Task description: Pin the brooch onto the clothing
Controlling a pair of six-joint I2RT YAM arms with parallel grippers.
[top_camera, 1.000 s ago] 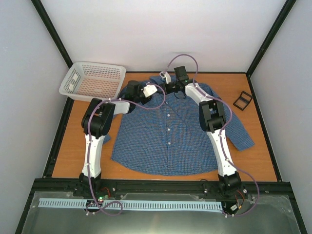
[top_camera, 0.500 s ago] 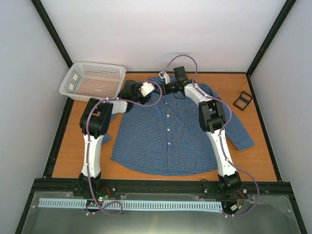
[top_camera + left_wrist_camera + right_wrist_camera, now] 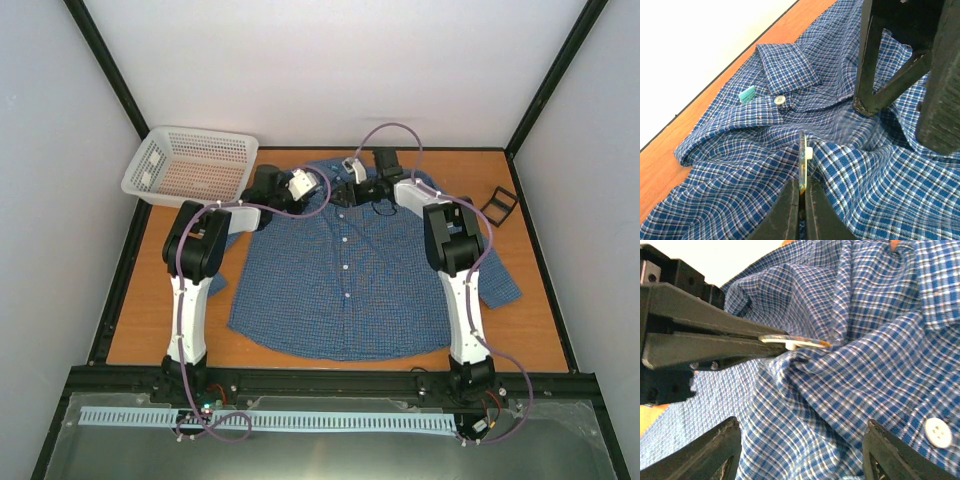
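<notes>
the left end effector (image 3: 801, 192) is clenched on the brooch (image 3: 802, 156). the brooch stands edge-on between the two tips and looks like a thin golden disc with a small white piece on its side. its upper edge touches a raised fold of the blue checked shirt (image 3: 345, 290), just below the collar (image 3: 787, 67). the right end effector (image 3: 800, 455) is released, with fingers wide apart over the same fold. the shirt lies spread on the desk (image 3: 140, 320), front buttons up.
</notes>
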